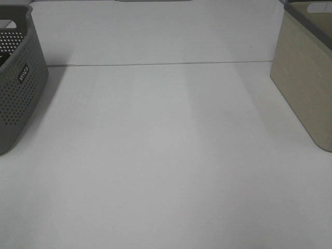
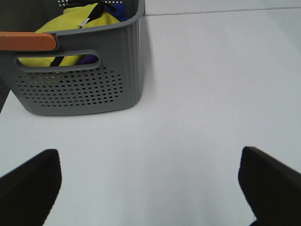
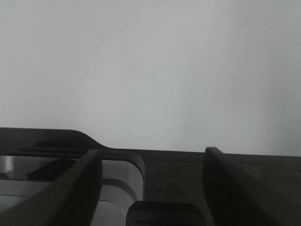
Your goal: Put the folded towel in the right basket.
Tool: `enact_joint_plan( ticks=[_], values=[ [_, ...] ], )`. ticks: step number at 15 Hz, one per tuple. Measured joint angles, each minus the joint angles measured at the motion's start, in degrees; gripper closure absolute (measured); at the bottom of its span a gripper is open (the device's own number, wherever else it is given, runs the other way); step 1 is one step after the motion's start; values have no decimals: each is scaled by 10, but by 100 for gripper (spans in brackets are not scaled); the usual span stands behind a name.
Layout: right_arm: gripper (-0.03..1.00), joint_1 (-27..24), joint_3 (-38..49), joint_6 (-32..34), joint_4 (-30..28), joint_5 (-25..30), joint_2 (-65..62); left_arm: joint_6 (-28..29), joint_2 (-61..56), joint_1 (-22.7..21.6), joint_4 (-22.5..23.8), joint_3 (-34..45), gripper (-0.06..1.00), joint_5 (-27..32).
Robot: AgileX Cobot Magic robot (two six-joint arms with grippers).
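Note:
No folded towel lies on the white table [image 1: 166, 155] in the exterior high view. The right basket [image 1: 303, 88] is beige with a grey rim and stands at the right edge. A grey perforated basket [image 1: 18, 93] stands at the left; in the left wrist view it [image 2: 80, 89] holds a yellow cloth [image 2: 66, 23] with a black strap over it and something blue behind. My left gripper [image 2: 150, 188] is open and empty, a short way in front of that basket. My right gripper [image 3: 153, 155] is open and empty. Neither gripper shows in the exterior high view.
The grey basket has an orange handle piece [image 2: 26, 41] on its near rim. A seam [image 1: 155, 65] crosses the table at the back. Under my right gripper is a dark platform [image 3: 188, 174] with a silver metal part [image 3: 113, 188].

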State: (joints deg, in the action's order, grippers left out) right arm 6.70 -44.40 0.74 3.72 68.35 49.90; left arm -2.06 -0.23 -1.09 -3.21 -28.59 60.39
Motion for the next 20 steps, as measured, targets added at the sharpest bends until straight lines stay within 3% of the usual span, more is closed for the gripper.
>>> enact_joint_plan(
  ticks=[4, 7, 10, 20],
  values=[
    [37, 0, 80, -2, -16, -3, -177, 0, 0, 0, 0, 0, -3, 0],
    [37, 0, 141, -28, -29, -58, -366, 0, 0, 0, 0, 0, -3, 0],
    [37, 0, 151, -30, -29, -71, -461, 0, 0, 0, 0, 0, -3, 0],
    [37, 0, 151, -30, -29, -73, -502, 0, 0, 0, 0, 0, -3, 0]
  ],
)
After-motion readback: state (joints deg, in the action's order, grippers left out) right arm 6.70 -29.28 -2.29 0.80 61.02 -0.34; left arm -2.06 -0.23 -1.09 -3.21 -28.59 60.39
